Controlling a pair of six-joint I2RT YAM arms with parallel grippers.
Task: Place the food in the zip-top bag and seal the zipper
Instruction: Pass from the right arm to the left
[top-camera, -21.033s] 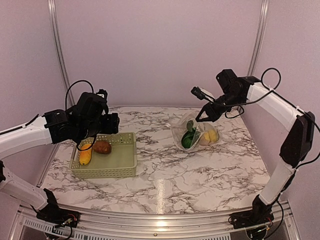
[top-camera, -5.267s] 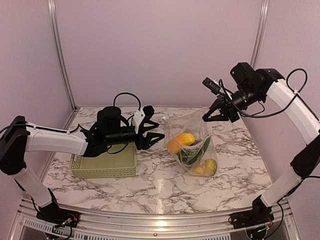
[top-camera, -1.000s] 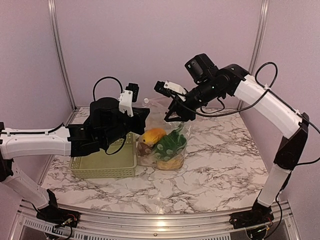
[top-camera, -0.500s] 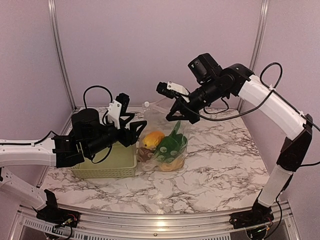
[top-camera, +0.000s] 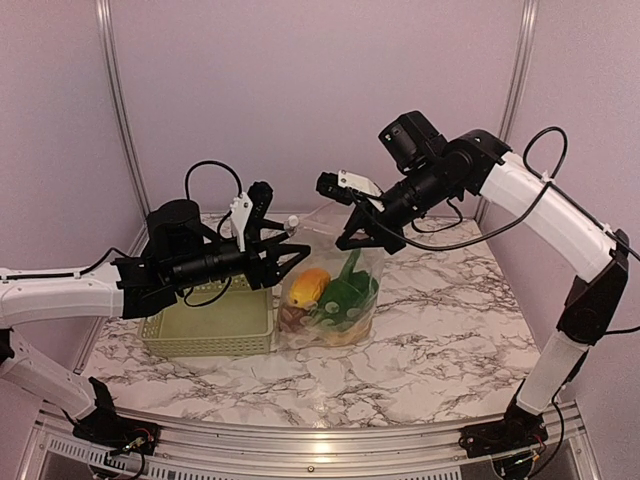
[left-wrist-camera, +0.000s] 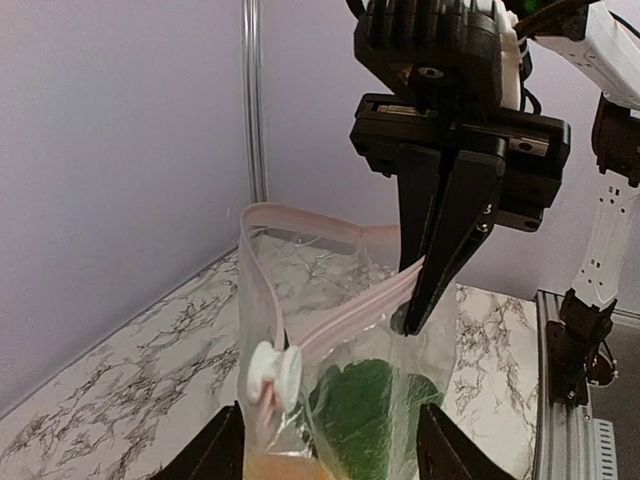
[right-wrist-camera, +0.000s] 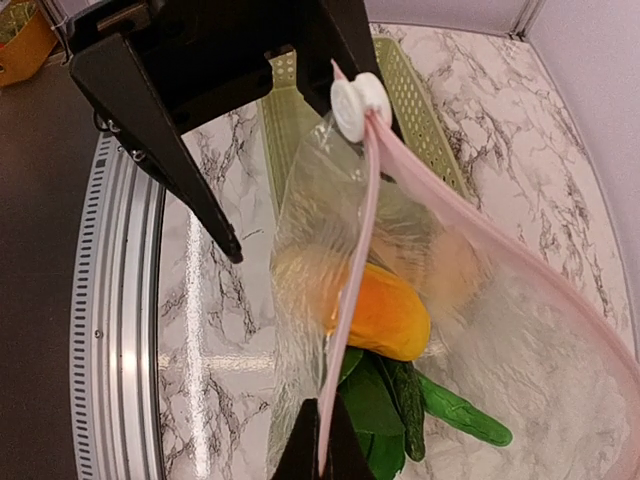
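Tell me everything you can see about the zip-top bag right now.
The bag is clear, thin, crinkled plastic with a pink zipper strip and a white slider at one end. Its mouth gapes open. The right gripper pinches the strip, and the bottom seems to rest on the marble table beside the green basket. Inside are an orange fruit, green vegetables and a brown lump. The open left gripper straddles the slider.

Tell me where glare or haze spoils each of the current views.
Top external: the film of the zip-top bag slightly hazes the food. Left wrist: faint sheen streaks the upper film of the zip-top bag. Right wrist: the film hazes the food, and the right hand is a dark shape at the bottom edge.
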